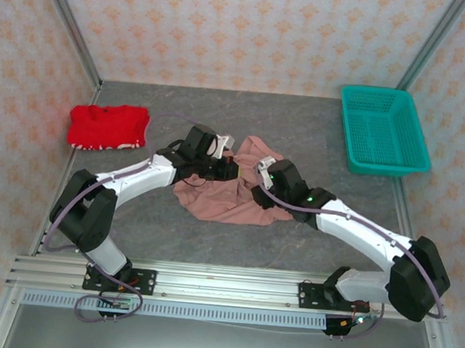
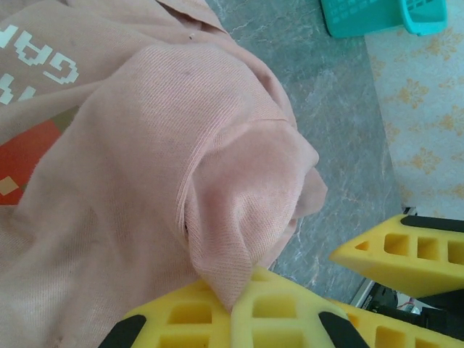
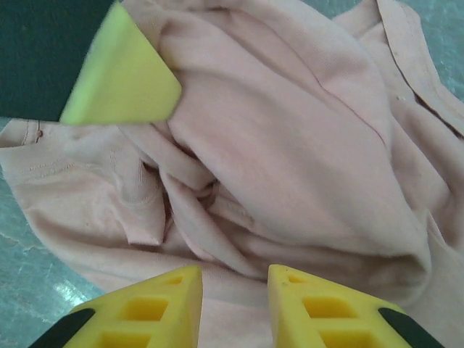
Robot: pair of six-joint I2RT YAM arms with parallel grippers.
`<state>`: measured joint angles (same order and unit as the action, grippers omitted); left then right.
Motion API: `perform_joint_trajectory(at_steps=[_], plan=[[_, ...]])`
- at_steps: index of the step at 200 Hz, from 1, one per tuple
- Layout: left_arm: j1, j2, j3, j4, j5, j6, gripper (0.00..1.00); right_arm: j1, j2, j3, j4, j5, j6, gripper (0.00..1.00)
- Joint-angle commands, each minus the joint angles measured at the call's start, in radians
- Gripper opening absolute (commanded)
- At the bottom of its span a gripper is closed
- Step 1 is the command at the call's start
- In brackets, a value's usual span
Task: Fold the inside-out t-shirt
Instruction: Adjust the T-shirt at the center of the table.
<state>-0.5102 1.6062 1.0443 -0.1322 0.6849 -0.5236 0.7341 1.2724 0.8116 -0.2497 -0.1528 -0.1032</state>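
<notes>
Cotton, thin and limp, is what the salmon-pink t-shirt [image 1: 223,202] looks to be: light, with no stiffness, so it should sag and drag from any point it is lifted by. It lies crumpled in a heap at the middle of the grey counter [image 1: 317,137], between the two arms. The left end effector [image 2: 233,293] is pressed together on a puckered fold of the cloth, and the fabric bunches up from the pinch. The right end effector [image 3: 232,290] is spread, its fingers apart just over the rumpled folds, holding nothing. Better holds would probably be the stitched edges, such as the seamed hem [image 3: 406,51] seen from the right wrist, since a doubled edge gives more to bite than a loose single layer. A white and orange print [image 2: 29,145] shows on the cloth beside the pinch. Around it, a red garment [image 1: 106,126] lies well apart to the left and a teal basket [image 1: 383,130] well apart at the far right; neither blocks the work. The likelier hindrance is the two end effectors crowding each other over so small a heap
</notes>
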Motion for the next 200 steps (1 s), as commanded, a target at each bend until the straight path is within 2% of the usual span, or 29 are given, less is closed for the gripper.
perform_joint_trajectory(at_steps=[1, 14, 43, 62, 78, 93, 102, 112, 125, 130, 162, 186, 200], plan=[[0.002, 0.014, 0.025, -0.017, 0.025, 0.01, 0.0, -0.002, 0.085, 0.024, 0.074, 0.04, -0.045, 0.31], [0.002, 0.013, 0.026, -0.018, 0.026, 0.009, 0.0, -0.01, 0.139, 0.046, 0.086, 0.068, -0.006, 0.33], [0.002, 0.006, 0.021, -0.025, 0.021, 0.016, 0.0, -0.019, 0.222, 0.056, 0.17, 0.062, 0.058, 0.46], [0.002, 0.004, 0.017, -0.024, 0.022, 0.023, 0.0, -0.029, 0.288, 0.079, 0.223, 0.106, 0.074, 0.48], [0.002, 0.003, 0.011, -0.027, 0.02, 0.031, 0.0, -0.052, 0.318, 0.104, 0.247, 0.114, 0.091, 0.45], [0.002, 0.001, 0.005, -0.028, 0.015, 0.037, 0.0, -0.089, 0.318, 0.104, 0.273, 0.07, 0.102, 0.41], [0.003, 0.0, 0.001, -0.021, 0.016, 0.036, 0.0, -0.107, 0.323, 0.106, 0.283, 0.037, 0.103, 0.34], [0.004, -0.002, -0.002, -0.012, 0.016, 0.033, 0.0, -0.126, 0.333, 0.109, 0.283, 0.007, 0.104, 0.21], [0.004, -0.006, -0.006, 0.004, 0.007, 0.028, 0.0, -0.157, 0.328, 0.112, 0.268, -0.078, 0.118, 0.04], [0.005, -0.009, -0.005, 0.001, -0.004, 0.029, 0.0, -0.172, 0.313, 0.106, 0.264, -0.125, 0.13, 0.0], [0.023, -0.028, 0.0, -0.037, -0.115, 0.05, 0.0, -0.283, 0.11, 0.042, 0.226, -0.542, 0.286, 0.0], [0.024, -0.028, 0.015, -0.039, -0.142, 0.077, 0.0, -0.313, 0.003, 0.014, 0.205, -0.746, 0.415, 0.0], [0.023, -0.023, 0.027, -0.051, -0.159, 0.091, 0.0, -0.328, -0.027, 0.009, 0.202, -0.824, 0.484, 0.0]])
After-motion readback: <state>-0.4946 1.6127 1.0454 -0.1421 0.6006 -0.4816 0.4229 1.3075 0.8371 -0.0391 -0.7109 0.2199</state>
